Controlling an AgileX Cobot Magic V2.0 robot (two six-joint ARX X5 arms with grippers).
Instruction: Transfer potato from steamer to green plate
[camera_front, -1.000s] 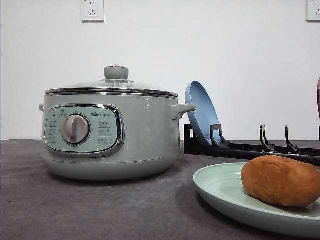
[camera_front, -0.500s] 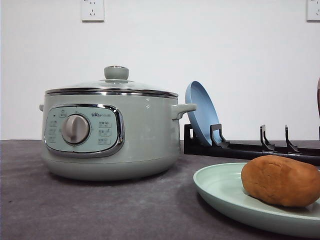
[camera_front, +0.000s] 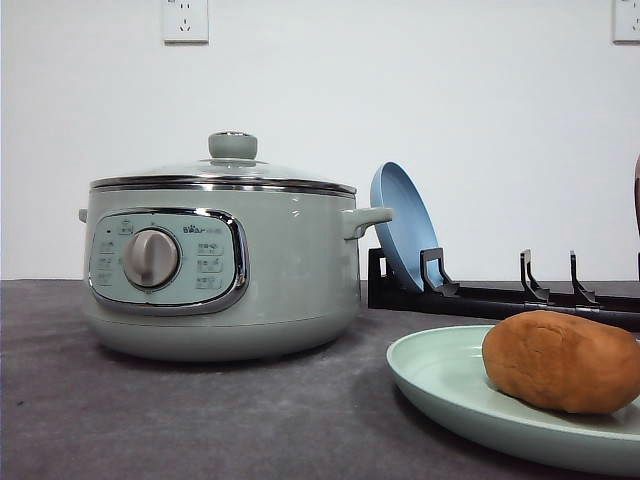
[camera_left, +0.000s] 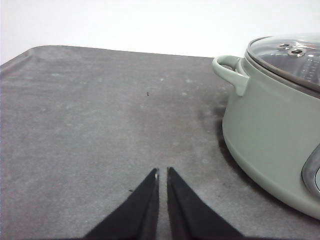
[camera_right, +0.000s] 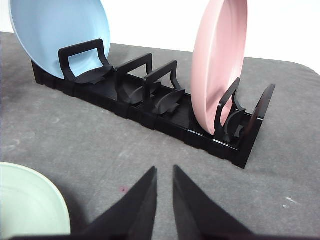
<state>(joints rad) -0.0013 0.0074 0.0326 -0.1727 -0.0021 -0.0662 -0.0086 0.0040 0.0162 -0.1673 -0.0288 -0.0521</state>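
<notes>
The orange-brown potato lies on the green plate at the front right of the table. The steamer stands to the left with its glass lid on. My left gripper hovers low over bare table beside the steamer, its fingers together and holding nothing. My right gripper is shut and empty too, over the table between the green plate's rim and the rack.
A black dish rack runs along the back right, holding an upright blue plate. In the right wrist view the rack also carries a pink plate beside the blue plate. Dark grey mat covers the table.
</notes>
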